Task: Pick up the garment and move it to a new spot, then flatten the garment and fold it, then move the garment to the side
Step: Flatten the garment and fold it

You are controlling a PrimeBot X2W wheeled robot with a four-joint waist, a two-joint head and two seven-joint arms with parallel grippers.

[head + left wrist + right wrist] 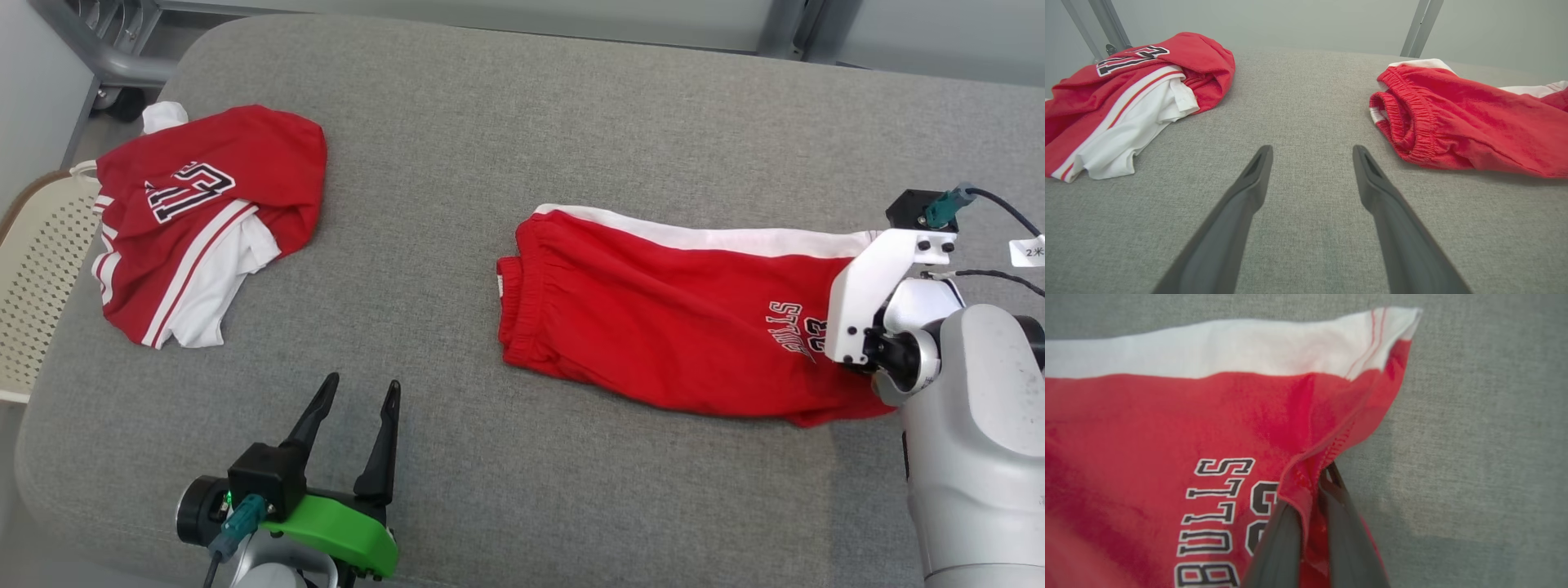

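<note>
Now right jaws pinch the red shorts (653, 318) at the hem; left jaws gape empty.

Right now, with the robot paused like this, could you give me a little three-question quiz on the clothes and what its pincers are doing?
1. Fill the gap: the red and white jersey lies to the robot's ____ of the red shorts.
2. True or false: the right pincer is shut on the hem of the red shorts.
3. Pick one: the left pincer is A) gripping the jersey, B) open with nothing between its fingers, C) shut on the red shorts.

Key: 1 left; 2 true; 3 B.
</note>
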